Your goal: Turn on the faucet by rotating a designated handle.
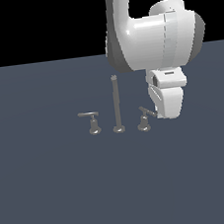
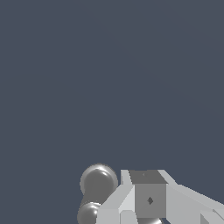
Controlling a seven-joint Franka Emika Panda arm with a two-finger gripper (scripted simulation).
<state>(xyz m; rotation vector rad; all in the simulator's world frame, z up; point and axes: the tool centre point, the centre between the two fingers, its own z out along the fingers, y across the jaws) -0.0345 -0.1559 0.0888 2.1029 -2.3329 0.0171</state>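
Note:
The faucet stands on the flat grey floor in the exterior view. Its tall thin spout rod [image 1: 116, 103] is in the middle. The designated handle [image 1: 144, 119] is at the exterior view's right of the rod, its lever slanting down and rightward. The lever's tip reaches my gripper [image 1: 167, 113], which hangs low just right of it; I cannot tell whether they touch. The twin handle [image 1: 92, 123] has its lever pointing left. In the wrist view a finger [image 2: 148, 197] shows beside rounded grey faucet metal [image 2: 99, 182]. The jaw opening is hidden.
The white arm [image 1: 149, 35] comes down from above at the exterior view's right and stands over the faucet's right side. The dark grey floor [image 1: 69, 189] spreads around the faucet in every direction.

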